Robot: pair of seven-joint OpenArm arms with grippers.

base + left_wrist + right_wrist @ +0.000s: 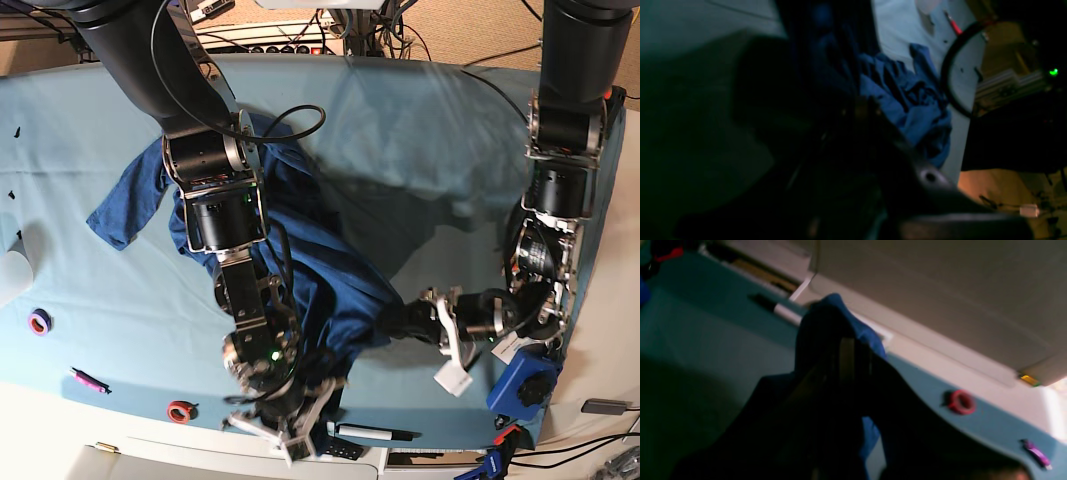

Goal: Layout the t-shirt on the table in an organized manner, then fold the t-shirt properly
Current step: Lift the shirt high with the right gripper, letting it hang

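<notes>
Navy knit, the t-shirt point(300, 260) sprawls crumpled across the teal desk point(420, 130), stretched between both tools. The right tool point(285, 415) is clamped on a fold of its hem near the desk's edge. The left tool point(400, 322) pinches the shirt's other edge, fabric bunched just beside it.

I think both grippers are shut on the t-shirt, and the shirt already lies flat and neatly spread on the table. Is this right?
Not quite. Both the left gripper and the right gripper are shut on the t-shirt, but it is not flat: the base view shows it bunched and wrinkled on the table.
</notes>
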